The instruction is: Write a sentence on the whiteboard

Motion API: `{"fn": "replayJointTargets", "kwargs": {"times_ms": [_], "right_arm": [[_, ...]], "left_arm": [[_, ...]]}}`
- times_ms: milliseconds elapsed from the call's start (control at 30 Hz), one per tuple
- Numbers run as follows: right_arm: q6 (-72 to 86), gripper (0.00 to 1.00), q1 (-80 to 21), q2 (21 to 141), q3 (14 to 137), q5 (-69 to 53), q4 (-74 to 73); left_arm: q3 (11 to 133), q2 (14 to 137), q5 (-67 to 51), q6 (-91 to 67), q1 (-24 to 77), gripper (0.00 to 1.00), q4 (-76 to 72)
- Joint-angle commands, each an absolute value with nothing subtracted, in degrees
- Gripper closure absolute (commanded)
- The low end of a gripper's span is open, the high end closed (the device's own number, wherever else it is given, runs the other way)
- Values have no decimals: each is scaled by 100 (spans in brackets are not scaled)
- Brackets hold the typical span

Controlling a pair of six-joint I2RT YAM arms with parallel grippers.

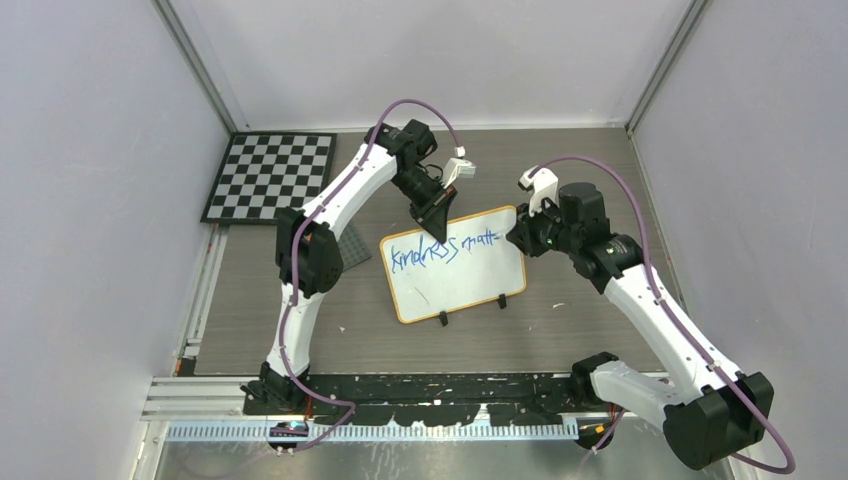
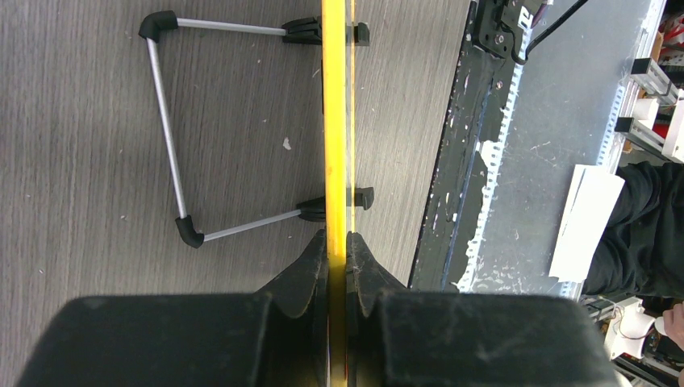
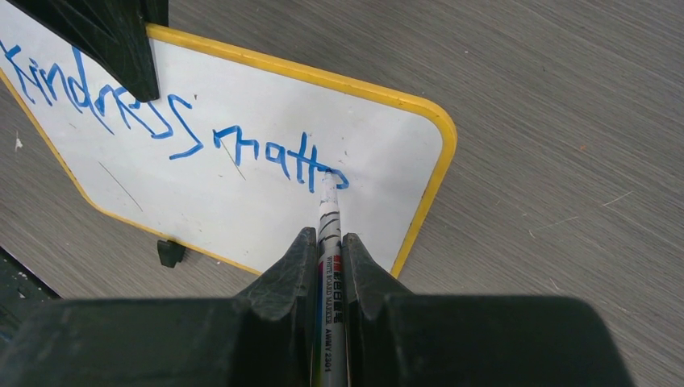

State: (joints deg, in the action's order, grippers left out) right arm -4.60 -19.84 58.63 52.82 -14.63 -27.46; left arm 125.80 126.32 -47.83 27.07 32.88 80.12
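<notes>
At the far left the checkerboard (image 1: pixel 270 177) lies flat in the corner, well apart from the work. The left arm reaches past it to the whiteboard (image 1: pixel 460 288), which stands tilted on its two black feet near the middle of the table (image 1: pixel 620 170). The left gripper (image 2: pixel 339 246) is closed tight on the board's top frame near the upper left corner, with the yellow edge pinched between the jaws. By my reading, this hold steadies the board so it neither tips back nor slides under the pen's push. Behind the board a wire stand (image 2: pixel 164 121) props it.

The sentence (image 3: pixel 181 129) runs in blue along the upper part of the board and reads "kindness", then "matt". In the right wrist view the left gripper's fingers cover a bit of the first word. The right gripper (image 3: pixel 328 242) is clamped on a marker (image 3: pixel 329 214), whose tip touches the board at the end of the last stroke — the word is not finished.

As for room, only a narrow bare strip lies between the tip and the right frame, so the rest of the word looks a tight fit. Below the writing, the board's lower half is white and open — space enough for a second line. Right of the board, bare table gives the right arm free swing, and the side wall (image 1: pixel 740 150) stands well off.
</notes>
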Motion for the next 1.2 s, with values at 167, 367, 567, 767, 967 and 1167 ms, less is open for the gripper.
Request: {"fn": "replayJointTargets", "kwargs": {"times_ms": [167, 367, 567, 767, 967, 1167], "right_arm": [[-690, 100, -2082, 5917, 5303, -1266, -2737], [-789, 100, -2078, 5806, 5218, -990, -2821], [-841, 100, -2081, 5739, 5216, -844, -2865], [-789, 100, -2081, 5576, 5407, -1199, -2888], [-766, 100, -2063, 5507, 5546, -1359, -2860], [-730, 100, -2054, 5555, 5526, -1101, -2667]], "left_arm": [[12422, 12446, -4535, 3010, 3329, 100, 8260], [12376, 12421, -4518, 3028, 3331, 100, 8257], [12353, 12404, -4507, 3032, 3330, 100, 8257], [12351, 12401, -4500, 3032, 3331, 100, 8256], [12331, 12393, -4544, 3015, 3329, 100, 8247], [12349, 12399, -4544, 3017, 3328, 100, 8235]]}}
